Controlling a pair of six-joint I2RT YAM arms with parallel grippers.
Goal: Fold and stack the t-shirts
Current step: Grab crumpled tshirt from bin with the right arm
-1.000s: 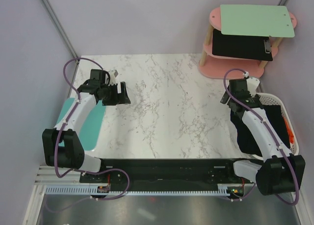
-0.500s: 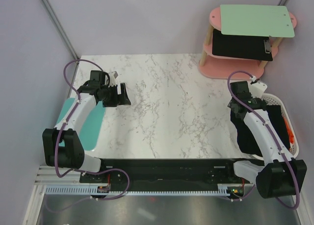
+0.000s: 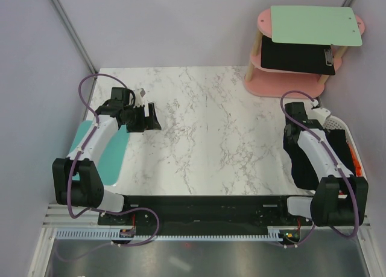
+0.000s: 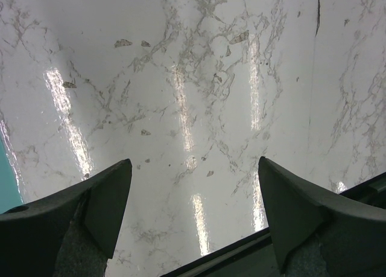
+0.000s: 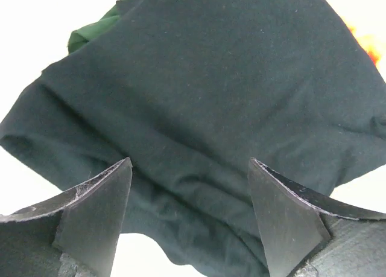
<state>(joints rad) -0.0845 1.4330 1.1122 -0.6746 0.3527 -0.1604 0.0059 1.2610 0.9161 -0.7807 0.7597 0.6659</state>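
1. The marble surface (image 3: 205,132) fills most of the top view, and its middle is bare white stone with grey veins.
2. A pink two-tier stand (image 3: 260,84) sits off the far right corner. It carries a mint-green board (image 3: 313,25) on top and a black clipboard (image 3: 295,55) on the lower tier.
3. A white basket (image 3: 336,119) stands at the right edge of the surface.
4. The black t-shirt (image 3: 301,171) lies bunched in that basket and spills over its left side. In the right wrist view it fills most of the frame.
5. A teal cutting board (image 3: 111,159) lies flat along the left edge, partly under the left arm.
6. The left pincer (image 4: 193,168) is spread wide above bare marble and holds nothing.
7. The right pincer (image 5: 190,165) is also spread wide, poised just over the black t-shirt. Whether its tips touch the cloth cannot be told.
8. A bit of orange fabric (image 5: 362,38) peeks out beyond the black shirt in the basket.
9. A sliver of green cloth (image 5: 96,29) shows at the shirt's other edge.
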